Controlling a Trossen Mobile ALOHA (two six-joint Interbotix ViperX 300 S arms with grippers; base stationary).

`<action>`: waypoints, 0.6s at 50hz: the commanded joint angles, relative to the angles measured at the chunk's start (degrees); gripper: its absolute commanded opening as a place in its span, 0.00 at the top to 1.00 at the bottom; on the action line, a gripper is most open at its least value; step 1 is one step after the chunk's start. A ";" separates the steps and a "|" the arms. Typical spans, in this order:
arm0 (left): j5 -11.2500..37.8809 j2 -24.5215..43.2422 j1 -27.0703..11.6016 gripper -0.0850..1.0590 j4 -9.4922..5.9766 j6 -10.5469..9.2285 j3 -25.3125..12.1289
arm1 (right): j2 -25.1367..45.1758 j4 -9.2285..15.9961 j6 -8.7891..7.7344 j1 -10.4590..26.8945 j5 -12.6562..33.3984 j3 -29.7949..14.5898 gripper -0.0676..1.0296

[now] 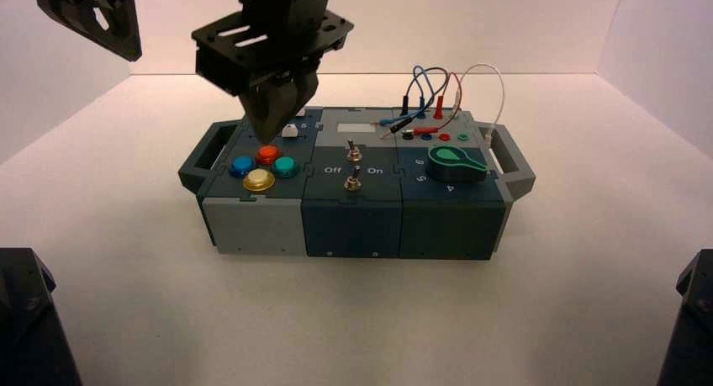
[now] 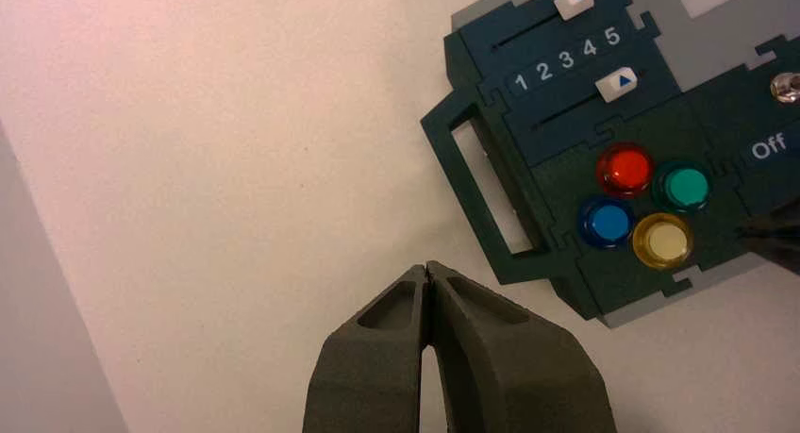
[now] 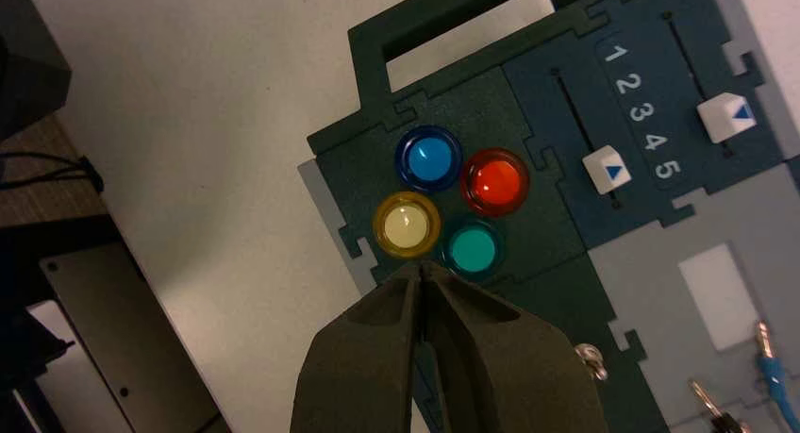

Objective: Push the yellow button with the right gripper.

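Here, the right claw (image 1: pixel 271 127) hovers near the domed yellow button (image 1: pixel 259 180).

Likely a lab bench or robot test station. Pale, smooth work surface (image 1: pixel 353 302), with plain pale walls (image 1: pixel 361 33) at its back and sides. On the surface, a box (image 1: pixel 351 226) made of interlocking panels: coloured buttons (image 1: pixel 263 168), sliders marked 1 to 5, toggle switches labelled Off and On, a green knob (image 1: pixel 456 163), plug-in wires (image 1: pixel 433 87) with probe tips. Reads as a trial panel. Black robot arms come in over it; more black hardware (image 1: pixel 34 319) at the near corners. Right wrist view, past the surface's edge: dark frame parts, a grey metal plate (image 3: pixel 127 339), a thin black cable (image 3: pixel 47 169), brownish floor or board below.
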 commanded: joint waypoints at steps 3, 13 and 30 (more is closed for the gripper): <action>-0.62 0.00 0.62 0.95 0.26 0.26 -1.93 | 0.53 0.35 -0.09 0.44 -0.18 -1.93 0.96; -0.70 0.00 0.88 0.95 0.26 0.26 -1.93 | 2.37 0.97 -0.18 0.79 -0.18 -2.55 0.96; -1.41 0.62 0.88 0.95 0.26 0.26 -1.58 | 6.86 1.32 -0.26 1.67 -0.26 -3.78 0.96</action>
